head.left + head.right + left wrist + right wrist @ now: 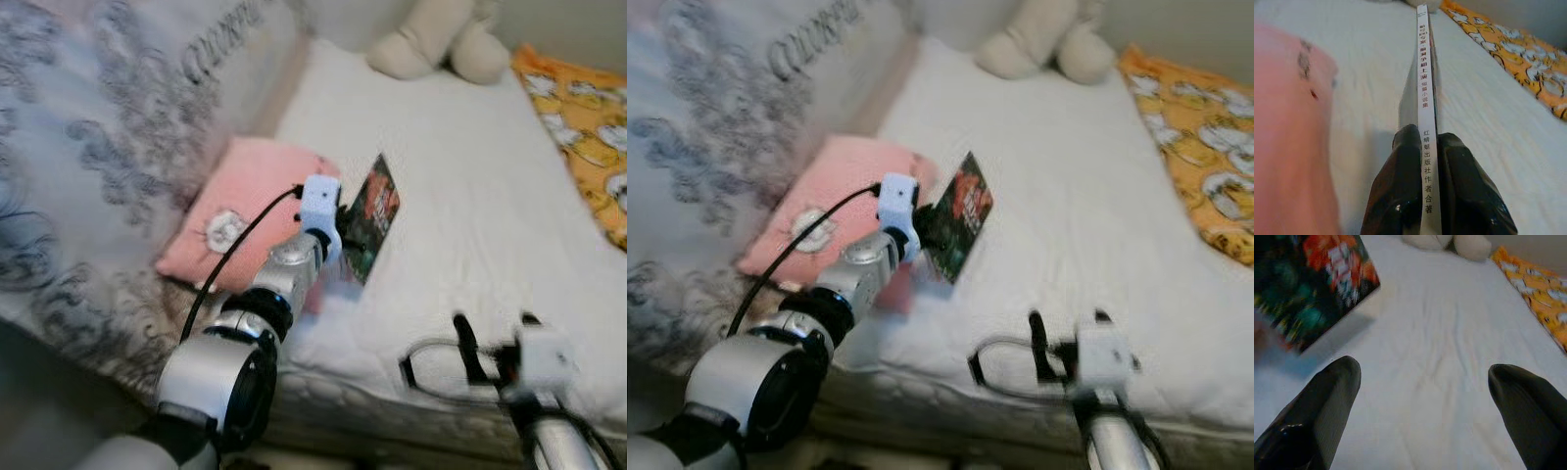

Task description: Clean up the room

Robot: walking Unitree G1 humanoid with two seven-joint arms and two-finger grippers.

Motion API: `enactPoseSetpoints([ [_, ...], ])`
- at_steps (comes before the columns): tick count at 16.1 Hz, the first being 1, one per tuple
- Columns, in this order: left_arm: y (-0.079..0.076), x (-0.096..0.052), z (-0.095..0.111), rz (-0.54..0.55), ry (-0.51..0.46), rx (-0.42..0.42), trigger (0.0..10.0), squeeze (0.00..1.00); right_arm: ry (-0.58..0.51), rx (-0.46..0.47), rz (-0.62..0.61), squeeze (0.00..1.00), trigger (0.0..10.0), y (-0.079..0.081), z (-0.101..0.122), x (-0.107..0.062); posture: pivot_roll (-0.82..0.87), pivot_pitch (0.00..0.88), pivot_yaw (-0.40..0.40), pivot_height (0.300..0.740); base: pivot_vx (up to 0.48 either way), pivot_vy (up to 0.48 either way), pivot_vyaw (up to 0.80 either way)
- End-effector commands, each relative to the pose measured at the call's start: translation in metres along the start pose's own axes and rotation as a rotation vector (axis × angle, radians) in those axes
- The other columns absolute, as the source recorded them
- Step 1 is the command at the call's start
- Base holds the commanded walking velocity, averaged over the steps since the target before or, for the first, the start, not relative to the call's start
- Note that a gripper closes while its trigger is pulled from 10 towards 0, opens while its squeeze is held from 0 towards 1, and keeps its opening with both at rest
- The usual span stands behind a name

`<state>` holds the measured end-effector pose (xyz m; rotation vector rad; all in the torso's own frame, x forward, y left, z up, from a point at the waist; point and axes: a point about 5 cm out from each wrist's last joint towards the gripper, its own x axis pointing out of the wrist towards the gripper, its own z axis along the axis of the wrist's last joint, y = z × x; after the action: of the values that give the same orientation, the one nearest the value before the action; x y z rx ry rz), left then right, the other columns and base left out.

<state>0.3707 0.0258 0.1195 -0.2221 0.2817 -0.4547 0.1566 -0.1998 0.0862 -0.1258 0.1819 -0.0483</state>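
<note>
A thin book [371,217] with a dark cover of red and green stands on edge, lifted just above the white bed [460,166]. My left gripper [349,233] is shut on it, its two black fingers [1400,196] pinching the white spine [1426,122] at the near end. Beside the book to the left lies a pink pillow [240,211]. My right gripper [493,338] hovers open over the bed's near edge, nothing between its fingers [1317,406]; the book [1308,289] is ahead of it and to its left.
A grey patterned duvet [88,166] is heaped on the left. A cream plush toy [441,39] sits at the far end of the bed. An orange printed blanket [583,117] covers the right side. Bare white sheet lies between book and blanket.
</note>
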Motion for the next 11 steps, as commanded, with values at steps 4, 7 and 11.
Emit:
enactPoseSetpoints([
  [4,-0.06,0.007,-0.027,0.044,0.112,-0.55,10.0,0.0,0.149,-0.022,0.106,0.0,10.0,0.014,-0.002,-0.053,-0.4,0.222,-0.115,0.74,0.0,0.0,0.0],
  [7,-0.041,0.0,-0.047,0.173,0.153,-0.629,10.0,0.0,0.167,-0.025,0.125,0.0,10.0,0.018,0.003,-0.06,-0.4,0.231,-0.12,0.74,0.0,0.0,0.0],
  [11,-0.008,-0.003,-0.034,0.263,0.098,-0.304,10.0,0.0,0.179,-0.029,0.12,0.0,10.0,0.017,0.005,-0.06,-0.38,0.225,-0.117,0.74,0.0,0.0,0.0],
])
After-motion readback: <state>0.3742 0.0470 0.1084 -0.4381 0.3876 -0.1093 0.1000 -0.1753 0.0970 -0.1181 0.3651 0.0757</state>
